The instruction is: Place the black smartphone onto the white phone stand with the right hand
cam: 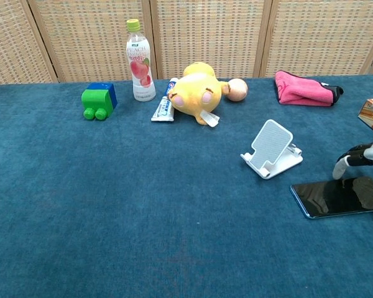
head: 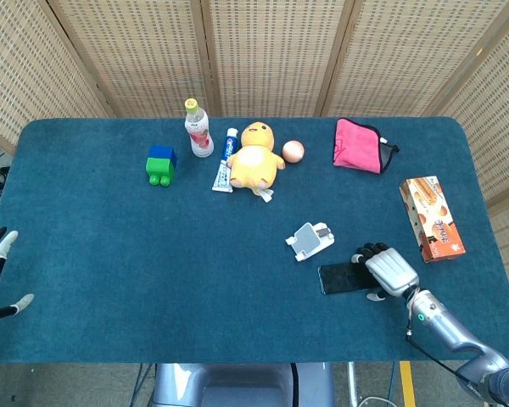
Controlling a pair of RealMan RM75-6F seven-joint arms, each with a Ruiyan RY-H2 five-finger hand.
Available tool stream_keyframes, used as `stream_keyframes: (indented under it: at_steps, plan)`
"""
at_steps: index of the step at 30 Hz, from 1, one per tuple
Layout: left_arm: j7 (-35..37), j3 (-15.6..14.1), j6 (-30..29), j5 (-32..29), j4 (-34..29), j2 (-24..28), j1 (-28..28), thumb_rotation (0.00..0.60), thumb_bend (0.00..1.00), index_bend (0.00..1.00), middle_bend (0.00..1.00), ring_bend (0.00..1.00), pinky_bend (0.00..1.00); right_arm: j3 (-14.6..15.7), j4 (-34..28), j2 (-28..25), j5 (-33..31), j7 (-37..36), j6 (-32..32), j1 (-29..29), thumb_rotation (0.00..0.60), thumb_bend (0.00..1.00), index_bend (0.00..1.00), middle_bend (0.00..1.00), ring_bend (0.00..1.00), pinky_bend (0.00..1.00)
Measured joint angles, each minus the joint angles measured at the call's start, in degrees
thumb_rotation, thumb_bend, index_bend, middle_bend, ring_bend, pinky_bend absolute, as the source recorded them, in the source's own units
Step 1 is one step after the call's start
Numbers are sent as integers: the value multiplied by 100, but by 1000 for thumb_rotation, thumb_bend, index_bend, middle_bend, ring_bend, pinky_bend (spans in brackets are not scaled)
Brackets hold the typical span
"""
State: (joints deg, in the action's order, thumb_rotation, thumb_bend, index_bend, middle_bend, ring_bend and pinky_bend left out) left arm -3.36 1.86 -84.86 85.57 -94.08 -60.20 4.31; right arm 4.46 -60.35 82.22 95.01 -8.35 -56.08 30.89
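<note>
right hand (head: 388, 271) over black smartphone (head: 341, 277), grip unclear, mostly cut off in chest view

Both views are evenly and brightly lit from overhead, with soft, diffuse light and no hard shadows; only faint, short shadows sit under the objects. The black smartphone (cam: 336, 197) shows a pale sheen and a dim reflection of the right hand (cam: 363, 155) at 3 o'clock in the chest view. Focus is sharp across the blue table cloth (head: 153, 246). In the head view, the far table edge at 12 o'clock bows slightly, a mild wide-angle distortion.
</note>
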Motion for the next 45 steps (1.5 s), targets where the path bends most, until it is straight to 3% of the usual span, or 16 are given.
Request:
stream_keyframes:
  at_steps: [11,16,23,35,45]
  plan:
    - [12,3,0,-9,1,2,2,600,0,0,0,0,0,-21,3,54,-172,94,225,106,600,3,286,258,197,232]
    - [7,1,13,-10,1,0,10,600,0,0,0,0,0,-3,34,76,-200,121,259,130,600,84,392,351,285,271]
    - [1,-3,9,-2,-1,-2,11,600,0,0,0,0,0,49,112,128,-76,-11,52,131,600,170,533,505,437,408]
    - [54,-5,0,3,3,17,7,600,0,0,0,0,0,167,77,17,194,-316,-547,37,600,208,537,510,442,412]
    - [37,-16,37,2,-8,22,20,600,0,0,0,0,0,161,-550,-490,429,0,-1052,13,600,208,537,508,442,412]
